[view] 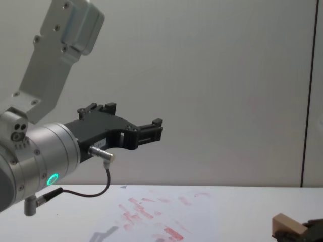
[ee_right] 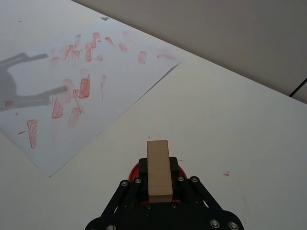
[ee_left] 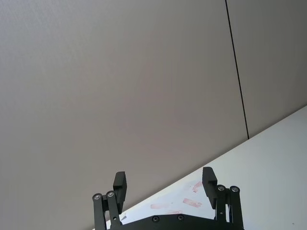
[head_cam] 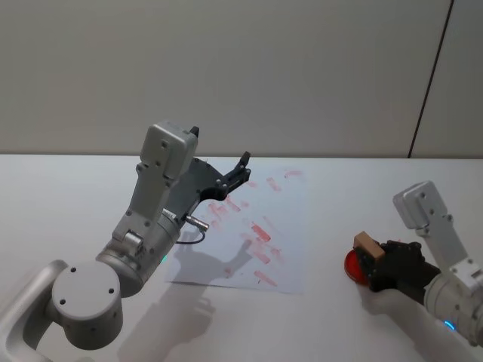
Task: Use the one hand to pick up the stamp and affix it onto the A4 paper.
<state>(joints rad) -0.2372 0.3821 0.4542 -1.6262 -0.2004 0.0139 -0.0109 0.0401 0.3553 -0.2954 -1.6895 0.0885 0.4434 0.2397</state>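
One gripper, my right (head_cam: 375,260), clamps the stamp (head_cam: 367,245) over the red ink pad (head_cam: 353,265) beside the A4 paper (head_cam: 290,226), inking it; my left gripper (head_cam: 235,175) hovers wide above the sheet.

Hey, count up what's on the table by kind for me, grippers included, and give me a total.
Grippers: 2, the left gripper raised and open above the paper, the right gripper shut on the stamp
Wooden stamps: 1, the stamp
Paper sheets: 1, the A4 paper with red marks
Red ink pads: 1, the ink pad under the stamp
Total: 5
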